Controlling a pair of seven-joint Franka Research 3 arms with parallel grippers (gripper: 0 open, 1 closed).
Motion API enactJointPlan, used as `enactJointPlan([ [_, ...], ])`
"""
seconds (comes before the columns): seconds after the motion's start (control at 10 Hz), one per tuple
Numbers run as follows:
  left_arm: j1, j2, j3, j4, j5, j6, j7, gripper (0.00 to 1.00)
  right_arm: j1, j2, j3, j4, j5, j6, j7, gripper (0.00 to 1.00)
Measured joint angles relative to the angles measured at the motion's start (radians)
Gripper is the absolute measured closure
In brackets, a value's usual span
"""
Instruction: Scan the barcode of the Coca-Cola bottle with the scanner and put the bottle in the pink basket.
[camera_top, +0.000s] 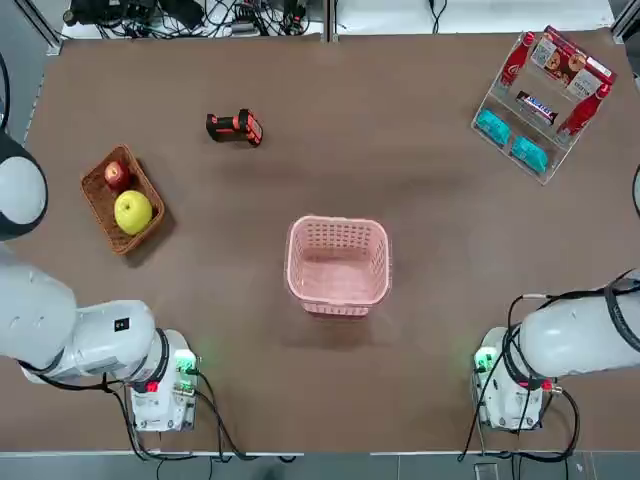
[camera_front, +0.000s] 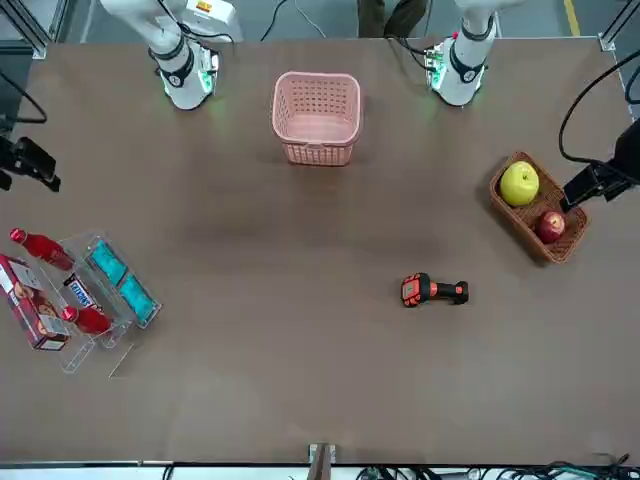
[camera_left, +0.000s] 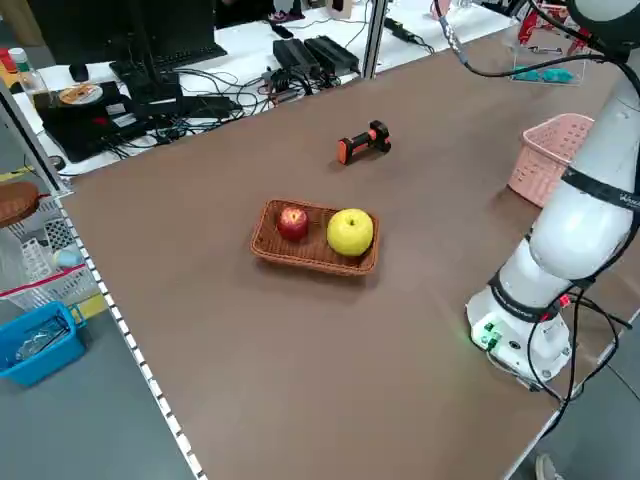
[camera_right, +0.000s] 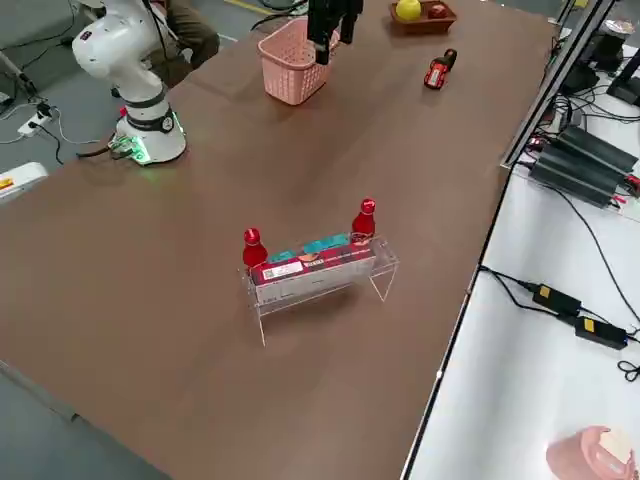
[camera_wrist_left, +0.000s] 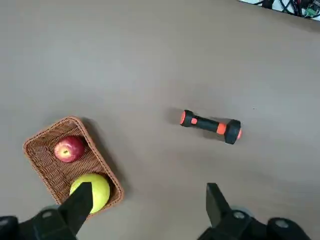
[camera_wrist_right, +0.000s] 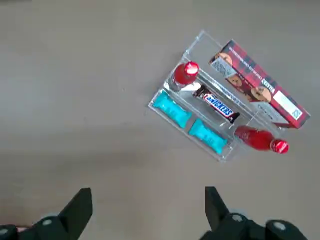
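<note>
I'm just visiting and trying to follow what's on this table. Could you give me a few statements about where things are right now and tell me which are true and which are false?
1. The pink basket has nothing in it. True.
2. The scanner is held by the left gripper. False: it lies on the table by itself, and that gripper is open and holds nothing.
3. Two red bottles sit in the clear rack. True.
4. The wicker basket holds three apples. False: it holds one red apple and one yellow apple.
5. The right gripper grips a bottle. False: it is open, above the table near the rack.
</note>
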Motion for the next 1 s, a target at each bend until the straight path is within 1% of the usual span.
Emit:
enactJointPlan([
  [0.2, -0.004, 0.004, -0.003, -0.018, -0.020, 0.000, -0.144, 0.00, -0.023, 0.032, -0.001, -0.045, 0.000, 0.091, -0.052, 0.00],
  [0.4, -0.012, 0.015, -0.003, -0.038, -0.066, 0.003, -0.352, 0.00, -0.044, 0.095, -0.001, -0.056, 0.000, 0.170, -0.111, 0.00],
  [0.6, -0.031, 0.069, -0.005, -0.044, -0.089, 0.028, -0.574, 0.00, -0.060, 0.156, -0.001, -0.056, 0.021, 0.224, -0.130, 0.00],
  [0.8, -0.038, 0.135, -0.006, -0.045, -0.099, 0.073, -0.775, 0.00, -0.077, 0.225, -0.002, -0.057, 0.044, 0.320, -0.181, 0.01],
  [0.9, -0.042, 0.160, -0.006, -0.045, -0.100, 0.096, -0.852, 0.00, -0.085, 0.258, -0.001, -0.057, 0.051, 0.357, -0.198, 0.01],
  [1.0, -0.051, 0.180, -0.007, -0.045, -0.101, 0.117, -0.911, 0.00, -0.096, 0.285, -0.001, -0.057, 0.057, 0.371, -0.210, 0.01],
])
